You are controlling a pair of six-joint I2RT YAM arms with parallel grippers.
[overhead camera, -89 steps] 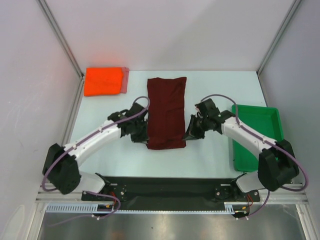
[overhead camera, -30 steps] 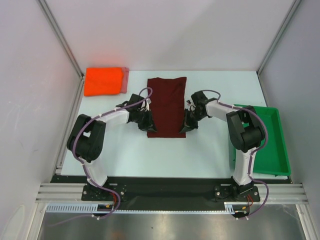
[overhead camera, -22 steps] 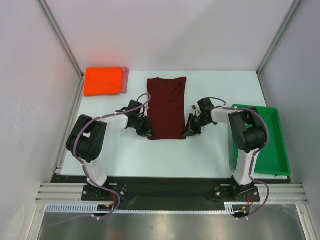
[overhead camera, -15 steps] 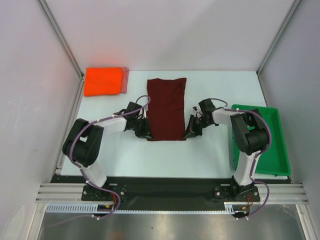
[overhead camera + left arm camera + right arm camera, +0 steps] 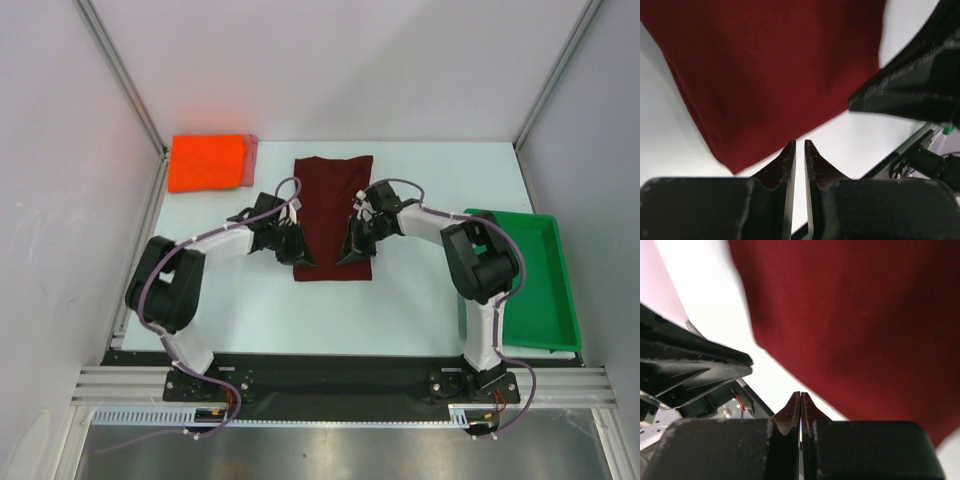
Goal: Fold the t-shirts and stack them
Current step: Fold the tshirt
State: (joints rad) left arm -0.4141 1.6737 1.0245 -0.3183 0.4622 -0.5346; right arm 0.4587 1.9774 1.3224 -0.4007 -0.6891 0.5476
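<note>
The dark maroon t-shirt [image 5: 333, 200] lies flat mid-table as a long folded rectangle. It also shows in the left wrist view [image 5: 775, 75] and the right wrist view [image 5: 865, 315]. My left gripper [image 5: 301, 256] is over its near left part, jaws closed to a thin gap with nothing between them [image 5: 800, 145]. My right gripper [image 5: 351, 253] is over its near right part, jaws shut and empty [image 5: 800, 395]. The bright orange-red t-shirt [image 5: 207, 162] lies folded at the back left on the pinkish one [image 5: 252, 160], of which only an edge shows.
A green plastic tray [image 5: 520, 270] sits at the right edge beside the right arm. Grey walls with metal posts close in the table at the left, back and right. The right gripper's black body [image 5: 910, 95] shows in the left wrist view.
Three seconds ago the shirt reached nearer to me; its near end is now shorter. In the last half second both grippers moved from its side edges inward over the cloth.
</note>
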